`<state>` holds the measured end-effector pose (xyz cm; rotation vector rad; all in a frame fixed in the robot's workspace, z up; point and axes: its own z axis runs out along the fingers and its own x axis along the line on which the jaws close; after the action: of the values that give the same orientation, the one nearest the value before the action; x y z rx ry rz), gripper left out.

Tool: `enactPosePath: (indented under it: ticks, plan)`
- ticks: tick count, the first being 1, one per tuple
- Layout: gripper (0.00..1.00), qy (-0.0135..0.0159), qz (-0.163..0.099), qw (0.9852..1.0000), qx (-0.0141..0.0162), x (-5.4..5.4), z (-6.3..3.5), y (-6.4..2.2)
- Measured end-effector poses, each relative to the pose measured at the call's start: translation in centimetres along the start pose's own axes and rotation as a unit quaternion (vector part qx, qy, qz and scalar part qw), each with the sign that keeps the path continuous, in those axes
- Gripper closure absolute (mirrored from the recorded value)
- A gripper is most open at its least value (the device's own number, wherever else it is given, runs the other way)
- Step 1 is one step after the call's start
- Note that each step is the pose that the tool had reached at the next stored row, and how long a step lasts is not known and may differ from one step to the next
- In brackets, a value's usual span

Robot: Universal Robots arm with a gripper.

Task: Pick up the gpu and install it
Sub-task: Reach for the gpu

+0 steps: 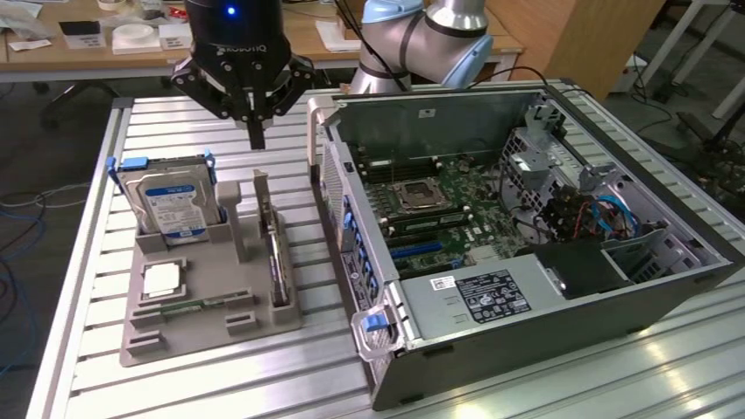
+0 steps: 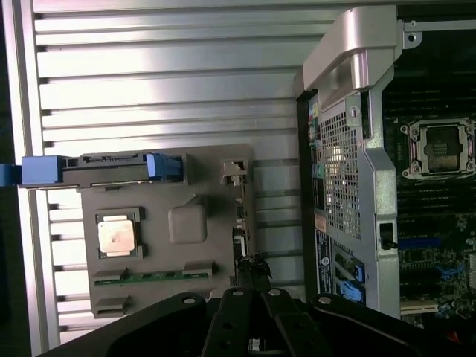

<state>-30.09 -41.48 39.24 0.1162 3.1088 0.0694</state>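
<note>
A ribbed aluminium table (image 1: 209, 375) stands on grey floor (image 1: 23, 157), with a wooden desk (image 1: 70, 54) and cabinet (image 1: 570, 35) behind.

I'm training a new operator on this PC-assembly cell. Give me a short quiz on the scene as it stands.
1. True or false: the gripper hangs shut above the gpu, apart from it.
2. How does the gpu sit? A) lying flat on its face B) on edge in the tray C) lifted clear
3. Fill in: the hard drive stands on the exterior view's ____ of the gpu.
Key: 1 true; 2 B; 3 left.
</note>
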Motion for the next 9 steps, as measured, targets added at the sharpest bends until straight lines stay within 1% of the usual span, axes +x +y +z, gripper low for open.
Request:
enactPosePath:
  ticks: [9]
  plan:
    - [0.89,0.0001,0.0,1.0,0.0001,-0.05,-0.04,-0.65]
